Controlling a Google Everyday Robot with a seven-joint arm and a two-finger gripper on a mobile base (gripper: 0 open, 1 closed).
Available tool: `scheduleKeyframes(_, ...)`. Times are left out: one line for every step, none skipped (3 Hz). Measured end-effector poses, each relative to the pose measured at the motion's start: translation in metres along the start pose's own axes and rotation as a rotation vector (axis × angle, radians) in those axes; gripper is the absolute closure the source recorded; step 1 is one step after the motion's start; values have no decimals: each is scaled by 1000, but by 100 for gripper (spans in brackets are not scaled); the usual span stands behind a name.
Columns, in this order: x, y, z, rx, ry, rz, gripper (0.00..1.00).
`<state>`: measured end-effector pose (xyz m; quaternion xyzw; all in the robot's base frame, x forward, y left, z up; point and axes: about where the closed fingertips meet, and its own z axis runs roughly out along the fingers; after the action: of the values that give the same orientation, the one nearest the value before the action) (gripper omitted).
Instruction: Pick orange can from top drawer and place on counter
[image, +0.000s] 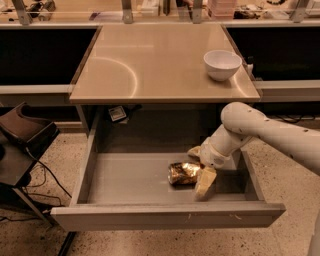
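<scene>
The orange can (182, 173) lies on its side on the grey floor of the open top drawer (130, 177), right of the middle. My gripper (198, 168) reaches down into the drawer from the right on a white arm. One cream finger (205, 182) stands at the can's near right side and the other (194, 151) just behind it, so the fingers are spread around the can's right end. The beige counter (150, 55) lies above and behind the drawer.
A white bowl (222, 64) stands at the counter's right edge. The drawer's front panel (167, 216) juts toward me. A dark chair (22, 135) and cables stand at the left. A small tag (117, 113) hangs under the counter. Dark shelves flank the counter.
</scene>
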<state>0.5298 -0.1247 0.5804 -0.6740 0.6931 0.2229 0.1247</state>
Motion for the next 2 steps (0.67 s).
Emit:
scheduleKeyframes(0,0,0,0,0,0,31)
scheduleKeyframes(0,0,0,0,0,0,54)
